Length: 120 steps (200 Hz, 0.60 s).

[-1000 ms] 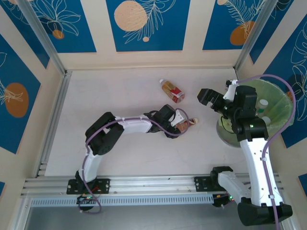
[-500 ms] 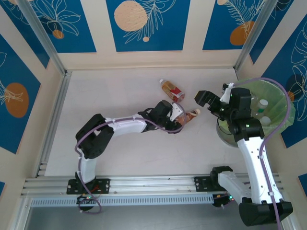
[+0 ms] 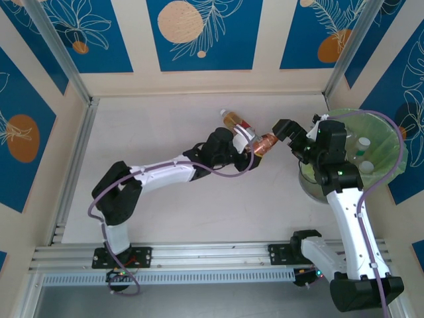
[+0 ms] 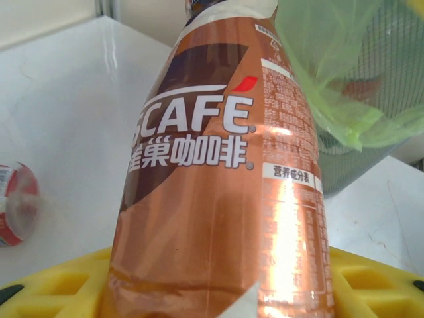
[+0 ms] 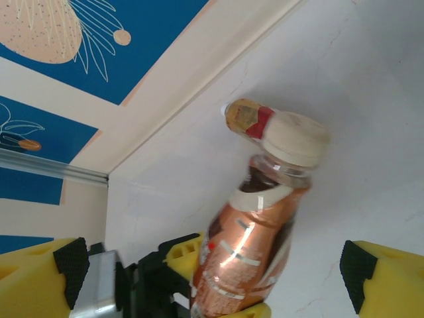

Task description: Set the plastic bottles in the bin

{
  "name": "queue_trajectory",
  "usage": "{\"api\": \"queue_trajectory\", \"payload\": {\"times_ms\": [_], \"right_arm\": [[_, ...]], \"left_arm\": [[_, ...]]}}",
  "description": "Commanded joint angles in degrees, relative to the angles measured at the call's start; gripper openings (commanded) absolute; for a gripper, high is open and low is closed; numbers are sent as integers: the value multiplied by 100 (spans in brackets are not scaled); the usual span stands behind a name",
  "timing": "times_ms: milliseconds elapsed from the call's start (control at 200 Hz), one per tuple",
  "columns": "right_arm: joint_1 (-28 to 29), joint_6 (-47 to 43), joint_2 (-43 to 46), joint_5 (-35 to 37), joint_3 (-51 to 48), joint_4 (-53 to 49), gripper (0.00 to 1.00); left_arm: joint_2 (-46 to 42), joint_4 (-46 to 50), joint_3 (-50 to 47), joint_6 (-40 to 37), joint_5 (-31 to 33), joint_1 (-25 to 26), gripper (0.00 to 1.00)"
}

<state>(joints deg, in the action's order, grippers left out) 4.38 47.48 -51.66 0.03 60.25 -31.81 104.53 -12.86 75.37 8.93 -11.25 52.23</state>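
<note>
Left claw: clamped on the lower body of a copper-brown labelled plastic bottle with a cream cap. In the left wrist view the copper-brown labelled plastic bottle stands up from between my yellow pads, with white lettering and Chinese characters facing the lens. Its cap end points right, toward my other arm.

Right claw: jaws wide apart, nothing between them. It sits just beside the bottle's cap end, between the bottle and the bin. In the right wrist view my yellow fingers flank the frame with the held bottle cap-first toward the lens. I see no contact.

Bin: round grey mesh bin lined with a translucent light-green plastic bag, on the right side of the white bench, just behind my right arm. Two white-capped bottles lie inside it. The bag's edge shows close behind the held bottle in the left wrist view.

Second item on the bench: a red-labelled clear plastic bottle with amber contents, lying on its side just beyond the left claw, white cap pointing away from me. It also appears past the held bottle's cap. I cannot tell whether the two bottles touch.
</note>
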Motion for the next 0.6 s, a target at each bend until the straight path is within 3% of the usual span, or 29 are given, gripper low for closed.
{"api": "queue_trajectory", "payload": {"times_ms": [0, 150, 310, 595], "right_arm": [[10, 323, -75, -30, -59, 239, 100], [10, 560, -264, -331, -81, 503, 100], [10, 678, -322, -815, -162, 1152, 88], [10, 734, -558, -934, -154, 1684, 81]], "left_arm": [[-536, -245, 78, -154, 350, -52, 41], [-882, -354, -97, -29, 84, -55, 41], [-888, -438, -103, 142, -221, -44, 41], [-927, -941, -247, 329, -733, -38, 41]]}}
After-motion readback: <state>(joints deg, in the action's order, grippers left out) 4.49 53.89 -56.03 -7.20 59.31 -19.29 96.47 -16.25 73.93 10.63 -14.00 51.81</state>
